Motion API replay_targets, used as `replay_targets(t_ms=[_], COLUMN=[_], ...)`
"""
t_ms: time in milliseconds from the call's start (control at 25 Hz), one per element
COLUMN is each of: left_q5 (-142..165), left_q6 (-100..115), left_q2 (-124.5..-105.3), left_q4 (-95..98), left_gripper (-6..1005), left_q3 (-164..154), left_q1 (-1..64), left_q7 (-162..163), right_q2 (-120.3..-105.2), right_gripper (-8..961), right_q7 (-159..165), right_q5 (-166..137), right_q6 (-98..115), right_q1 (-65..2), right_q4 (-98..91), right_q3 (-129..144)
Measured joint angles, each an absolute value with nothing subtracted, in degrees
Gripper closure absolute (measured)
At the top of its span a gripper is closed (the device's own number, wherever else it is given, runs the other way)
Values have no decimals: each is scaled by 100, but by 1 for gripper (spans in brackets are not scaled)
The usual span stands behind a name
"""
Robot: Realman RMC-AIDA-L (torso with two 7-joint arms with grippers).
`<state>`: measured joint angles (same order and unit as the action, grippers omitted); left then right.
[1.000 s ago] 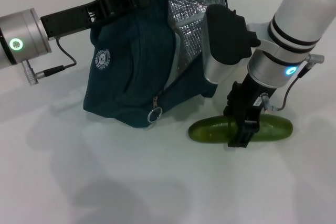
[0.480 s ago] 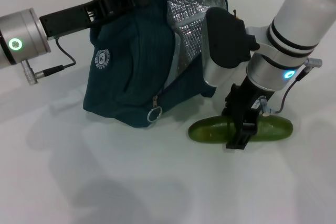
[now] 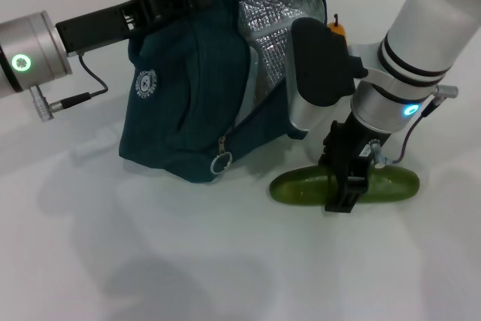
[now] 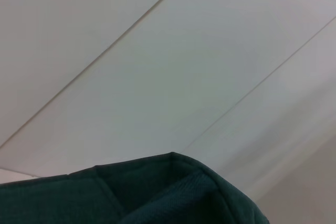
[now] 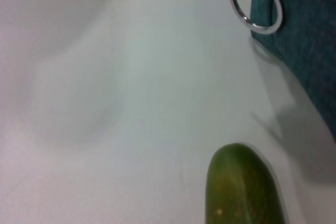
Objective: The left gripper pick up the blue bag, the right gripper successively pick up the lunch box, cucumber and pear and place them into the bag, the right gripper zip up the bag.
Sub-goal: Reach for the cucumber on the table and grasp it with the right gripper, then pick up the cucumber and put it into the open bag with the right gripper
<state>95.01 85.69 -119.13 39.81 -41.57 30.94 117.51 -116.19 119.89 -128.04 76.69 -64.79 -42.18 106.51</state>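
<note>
Straddling the cucumber (image 3: 344,184) near its middle, the right gripper (image 3: 347,186) stands almost upright over it at about five o'clock in the head view. Its dark jaws sit on either side of the green body, but whether they have clamped yet cannot be told from here. The cucumber lies flat on the white surface (image 3: 150,261), just beside the lower corner of the blue bag (image 3: 188,95). Its long axis runs from nine to three o'clock, with the three o'clock end tipped a little higher in the head view. The right wrist view shows one rounded green end on the surface, with the bag's metal zipper ring (image 5: 255,2) nearby.

To do this step well, I would judge that the jaws should close across the short width, square to the long axis. The grip should be near the middle so neither end droops on the lift.

The left gripper (image 3: 169,1), at eleven o'clock, holds the bag up by its top fabric. That keeps the silver lining (image 3: 274,28) open towards one o'clock. The cucumber likely needs turning end-first to enter that mouth. A small orange thing, possibly the pear (image 3: 336,28), peeks out behind the right arm.
</note>
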Motion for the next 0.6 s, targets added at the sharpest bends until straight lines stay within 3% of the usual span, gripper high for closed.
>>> replay_targets(t_ms=[320,600], left_q5=[9501,9501], left_q6=[8534,8528], left_q2=[-11909,-11909], left_q4=[3981,3981], left_gripper=[952,952], left_q3=[-4157,-4157], left_q1=[3101,3100], left_q7=[11751,11751], right_q2=[-11619,-11619], right_gripper=[192,288], right_q7=[11989,11991], right_q5=[-12798,-12788], right_q6=[7686,7657], right_q1=[-6495,-6510], right_q4=[-4218,-4252], right_q3=[10632,10617])
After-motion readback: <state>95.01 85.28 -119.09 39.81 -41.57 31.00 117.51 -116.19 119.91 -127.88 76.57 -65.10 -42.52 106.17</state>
